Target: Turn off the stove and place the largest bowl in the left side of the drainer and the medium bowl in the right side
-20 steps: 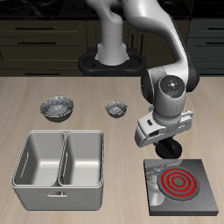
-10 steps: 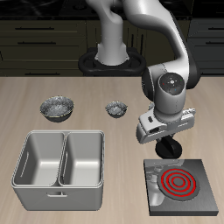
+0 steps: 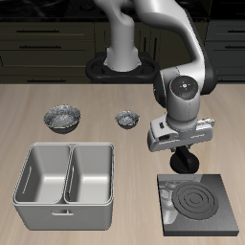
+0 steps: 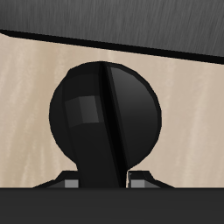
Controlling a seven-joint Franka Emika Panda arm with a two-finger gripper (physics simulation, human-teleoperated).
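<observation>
From the exterior view, the stove [image 3: 199, 205] is sitting at the table's [image 3: 29, 100] front edge, a flat black square whose sides are running parallel to the table's edges. Its burner rings [image 3: 196, 200] are showing dark grey, with no red glow. The gripper [image 3: 181, 170] is hanging straight down over the knob, which is lying just behind the middle of the stove's back edge; most of it is showing below the gripper, but whether the jaws are touching the knob cannot be told here. The drainer [image 3: 65, 185] is standing beside the stove, also near the front edge, with its long axis running across the table and its central wall running front to back; both compartments are showing bare grey floors. Farther back, the largest bowl [image 3: 62, 118] is resting upright on the table behind the drainer, and the smallest bowl [image 3: 126, 120] is resting beside it, nearer the arm. The medium bowl is not showing in either view.

From the wrist view, the round black knob [image 4: 105, 115] is filling the middle, with a straight ridge across its face running directly away from the gripper. The two fingertips [image 4: 133, 179] are peeking in at the knob's near rim, set slightly apart; whether the jaws are pinching the ridge cannot be told.
</observation>
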